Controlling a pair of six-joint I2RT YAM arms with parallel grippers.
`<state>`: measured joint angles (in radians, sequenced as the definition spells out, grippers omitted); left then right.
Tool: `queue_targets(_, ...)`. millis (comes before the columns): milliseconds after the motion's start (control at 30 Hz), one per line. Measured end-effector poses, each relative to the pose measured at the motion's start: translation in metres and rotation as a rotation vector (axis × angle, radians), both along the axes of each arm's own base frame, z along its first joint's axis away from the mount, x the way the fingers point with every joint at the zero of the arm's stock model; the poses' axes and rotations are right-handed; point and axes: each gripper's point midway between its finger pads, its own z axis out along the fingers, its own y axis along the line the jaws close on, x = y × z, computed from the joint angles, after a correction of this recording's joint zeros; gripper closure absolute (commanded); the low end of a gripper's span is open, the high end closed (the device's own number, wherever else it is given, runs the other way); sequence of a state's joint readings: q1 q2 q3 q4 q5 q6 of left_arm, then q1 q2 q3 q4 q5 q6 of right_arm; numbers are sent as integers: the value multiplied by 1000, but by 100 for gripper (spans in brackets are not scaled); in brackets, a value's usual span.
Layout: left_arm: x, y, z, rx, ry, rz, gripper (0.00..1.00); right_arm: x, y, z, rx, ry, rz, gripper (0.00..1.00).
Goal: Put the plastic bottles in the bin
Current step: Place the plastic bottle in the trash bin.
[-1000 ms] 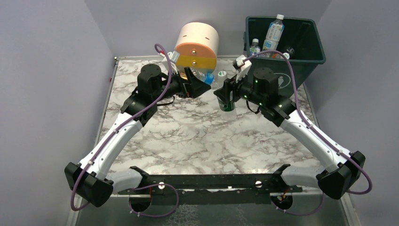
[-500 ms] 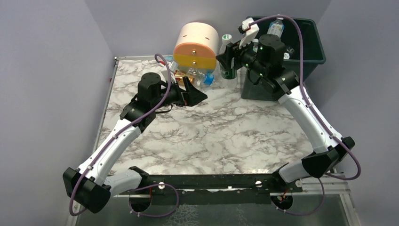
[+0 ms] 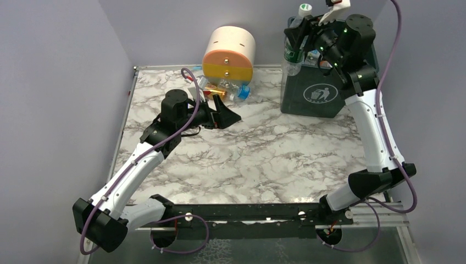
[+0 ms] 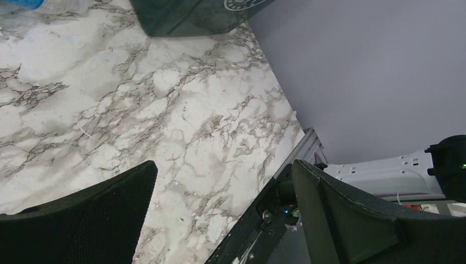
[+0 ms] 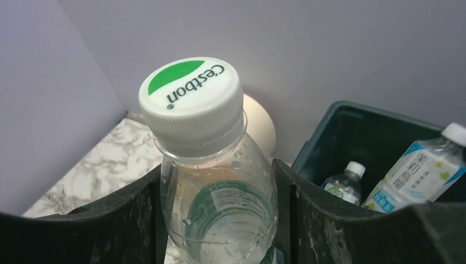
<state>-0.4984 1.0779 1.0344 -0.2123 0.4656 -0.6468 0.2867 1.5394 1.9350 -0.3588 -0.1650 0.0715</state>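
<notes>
One bottle (image 5: 220,192) is up in your right claw (image 3: 297,38), the jaws clamped on its clear body just below the white-and-green cap (image 5: 189,102), so it hangs upright and the wider shoulder cannot slip down through the grip. You have it high beside the left rim of the bin (image 3: 324,102). From the wrist view the opening lies off to its right, so I judge it is not yet over the mouth, and letting go here could knock it off the rim and back onto the desk (image 3: 247,159). Carry it further across before you part the jaws. At least two bottles (image 5: 420,165) rest inside already, one with a blue-and-white label leaning tall against the wall, and there looks to be room beside them. Your left claw (image 3: 228,113) is spread wide and holds nothing. It sits well above the desk, just beside the heap (image 3: 228,91) of bottles lying at the foot of the drawer unit (image 3: 229,52). That heap is tucked close against the unit, so expect a tight approach. The wide jaws suit taking one from its outer edge.
</notes>
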Motion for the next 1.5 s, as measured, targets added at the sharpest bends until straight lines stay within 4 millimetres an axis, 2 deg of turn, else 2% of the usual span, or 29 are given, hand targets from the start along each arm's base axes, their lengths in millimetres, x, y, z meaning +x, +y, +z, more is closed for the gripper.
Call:
queue_targets(133, 0, 0, 0, -1, 2, -2, 1, -2, -15, 33, 23, -84, -28, 39)
queue_targets(267, 0, 0, 0, -1, 2, -2, 1, 2, -31, 47, 42, -134, -66, 39)
queue_targets(500, 0, 0, 0, -1, 3, -2, 1, 15, -41, 44, 56, -166, -92, 40)
queue_targets(667, -3, 1, 0, 1, 4, -5, 1, 35, -60, 37, 71, -177, -137, 40)
queue_targets(900, -6, 2, 2, -1, -4, -6, 1, 69, -65, 7, 64, -132, -159, 40)
queue_targets(1000, -6, 3, 1, 1, -2, -7, 1, 80, -64, -8, 62, -102, -159, 34)
queue_targets(1133, -7, 3, 0, 3, 0, -7, 1, 88, -62, -27, 66, -60, -158, 14)
queue_targets(1333, -7, 3, -1, 3, 0, -7, 1, 98, -63, -60, 61, 11, -163, 10)
queue_targets(1500, -7, 3, -1, 3, 0, -7, 1, 98, -63, -63, 66, 21, -162, 8)
